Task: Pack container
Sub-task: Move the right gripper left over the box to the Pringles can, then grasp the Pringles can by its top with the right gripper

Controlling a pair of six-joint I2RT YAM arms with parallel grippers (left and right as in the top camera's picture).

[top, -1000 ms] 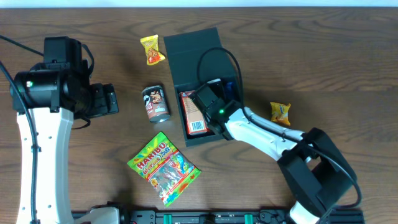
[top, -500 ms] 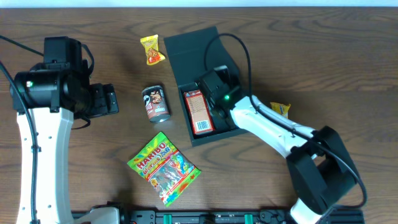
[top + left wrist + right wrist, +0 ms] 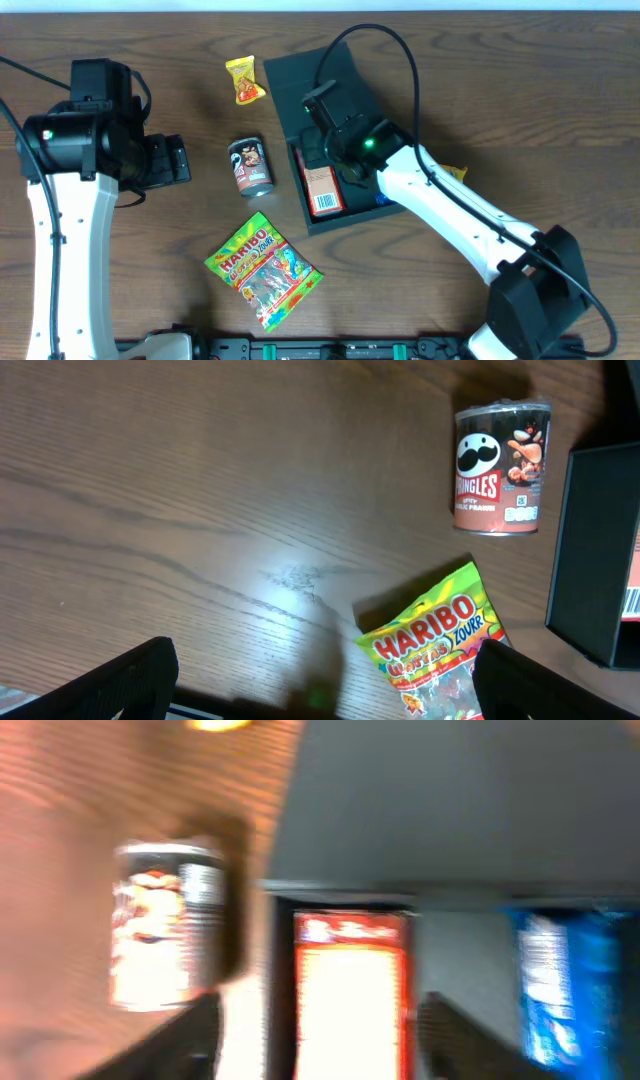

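Overhead: the dark green, matte, square rigid container [image 3: 296, 95] sits with its flap lid thrown back. A small red printed carton [image 3: 320, 190] lies inside, with a sliver of blue wrapper [image 3: 381, 199] beside it. The right claw [image 3: 322, 128] hovers over the container's hinge edge. Left of the container lie a brown cylindrical crisp can [image 3: 250, 166], a green-and-yellow sweets bag [image 3: 263, 262] and a yellow wrapped snack [image 3: 244, 80]. A second yellow snack [image 3: 455, 174] peeks out to its right. The left claw [image 3: 176, 160] is well to the left of the container.

Left wrist: the left claw [image 3: 335, 690] stands wide and empty, well apart from the container's wall [image 3: 590, 550].

Right wrist, blurred: the right claw [image 3: 320, 1040] is spread wide, gripping nothing, above the carton [image 3: 350, 1000] in the container.

Judging by this, two items are packed and four remain, and the lid is yet to be closed.
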